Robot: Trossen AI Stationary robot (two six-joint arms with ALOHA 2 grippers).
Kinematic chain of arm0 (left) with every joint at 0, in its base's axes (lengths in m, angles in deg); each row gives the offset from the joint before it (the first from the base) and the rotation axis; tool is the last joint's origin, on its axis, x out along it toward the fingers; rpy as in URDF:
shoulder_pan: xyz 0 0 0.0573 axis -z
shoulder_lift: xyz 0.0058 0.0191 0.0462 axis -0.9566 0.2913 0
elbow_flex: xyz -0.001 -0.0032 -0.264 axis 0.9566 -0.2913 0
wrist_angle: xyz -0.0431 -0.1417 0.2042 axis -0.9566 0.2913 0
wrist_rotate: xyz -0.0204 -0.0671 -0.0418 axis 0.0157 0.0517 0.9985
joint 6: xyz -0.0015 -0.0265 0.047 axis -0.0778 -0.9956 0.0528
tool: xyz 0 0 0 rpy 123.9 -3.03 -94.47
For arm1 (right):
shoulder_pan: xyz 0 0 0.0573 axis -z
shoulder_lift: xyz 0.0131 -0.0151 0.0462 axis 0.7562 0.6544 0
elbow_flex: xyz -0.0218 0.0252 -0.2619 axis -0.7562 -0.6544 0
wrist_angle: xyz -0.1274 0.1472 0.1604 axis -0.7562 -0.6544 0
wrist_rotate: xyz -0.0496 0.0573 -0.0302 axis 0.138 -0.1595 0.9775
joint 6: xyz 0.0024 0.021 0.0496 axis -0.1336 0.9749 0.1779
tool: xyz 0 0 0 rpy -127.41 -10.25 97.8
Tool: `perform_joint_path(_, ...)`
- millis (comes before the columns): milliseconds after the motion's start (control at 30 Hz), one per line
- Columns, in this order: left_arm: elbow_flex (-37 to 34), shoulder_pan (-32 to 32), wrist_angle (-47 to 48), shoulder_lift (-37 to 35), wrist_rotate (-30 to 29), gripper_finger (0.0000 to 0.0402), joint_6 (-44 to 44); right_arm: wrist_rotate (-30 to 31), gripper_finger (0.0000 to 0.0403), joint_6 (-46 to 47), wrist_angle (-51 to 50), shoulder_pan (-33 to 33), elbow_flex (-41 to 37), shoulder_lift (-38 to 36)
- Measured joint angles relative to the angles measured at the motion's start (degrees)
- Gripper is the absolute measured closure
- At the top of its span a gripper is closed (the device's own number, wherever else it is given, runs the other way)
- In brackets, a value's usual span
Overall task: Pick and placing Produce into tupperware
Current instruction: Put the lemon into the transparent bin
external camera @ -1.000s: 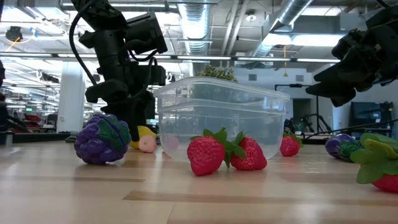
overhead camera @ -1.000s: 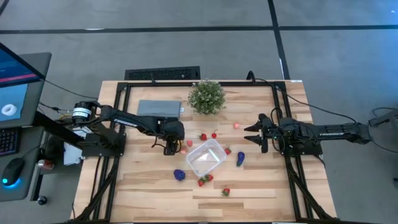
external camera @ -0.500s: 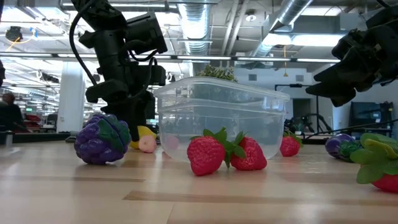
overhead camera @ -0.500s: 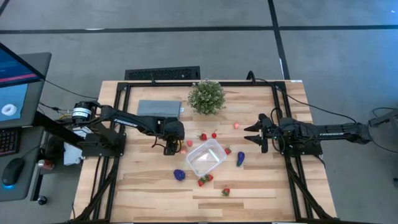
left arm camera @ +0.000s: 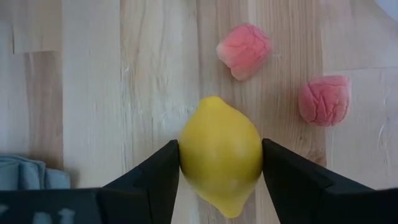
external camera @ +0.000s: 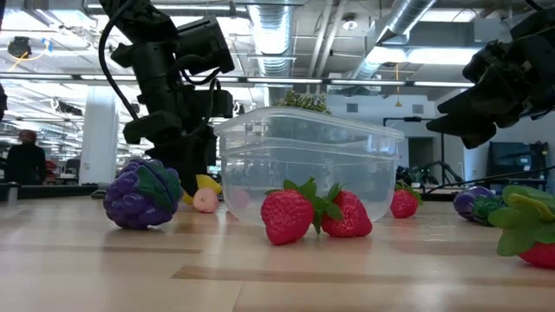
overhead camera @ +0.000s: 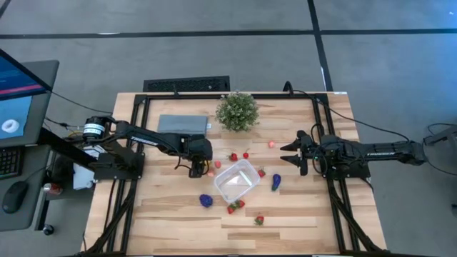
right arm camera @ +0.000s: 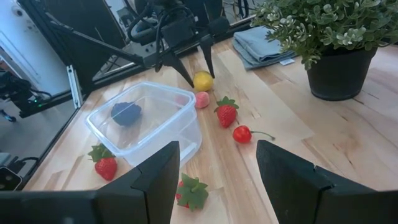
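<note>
My left gripper (overhead camera: 197, 170) stands just left of the clear tupperware (overhead camera: 236, 180), shut on a yellow lemon (left arm camera: 221, 152), which also shows in the right wrist view (right arm camera: 202, 80). Two pink pieces (left arm camera: 244, 50) (left arm camera: 324, 99) lie on the wood just beyond it. Strawberries (overhead camera: 235, 205) (overhead camera: 259, 220) (overhead camera: 233, 157) lie around the box. Purple grapes (overhead camera: 206, 200) lie on the table at the box's near left. A purple eggplant (overhead camera: 275, 182) lies on the table to the box's right. My right gripper (overhead camera: 289, 158) is open and empty to the right of the box. My left gripper pinches the lemon's two long sides (left arm camera: 186, 155) between its two fingers, across its widest part. The fingers (right arm camera: 186, 71) come from above, pointing down. The lemon sits low at the table (external camera: 204, 184); whether it is lifted clear, I cannot tell.
A bushy potted plant (overhead camera: 237, 111) stands at the far middle, and a folded grey-blue cloth (overhead camera: 183, 124) lies to its left. A red cherry (overhead camera: 246, 154) and a pink piece (overhead camera: 271, 144) lie beyond the box. Bare wood lies along the near edge.
</note>
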Motion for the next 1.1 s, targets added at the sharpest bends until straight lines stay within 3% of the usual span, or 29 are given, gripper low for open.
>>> perform_joint_path(267, 0.00, -0.01, 0.73, -3.46, -0.72, 0.0204, -0.03, -0.02, 0.0165, 0.00, 0.02, 0.02, 0.00, 0.00)
perform_joint_path(733, 0.00, 2.94, -1.13, -17.50, 0.72, 0.0202, -0.57, -0.02, 0.0164, -0.02, 0.02, 0.01, 0.00, 0.01)
perform_joint_path(1100, 0.00, 6.78, -10.53, -17.60, 1.98, 0.0201, 1.60, -0.02, 0.0165, -0.02, 0.07, 0.02, 0.00, 0.01)
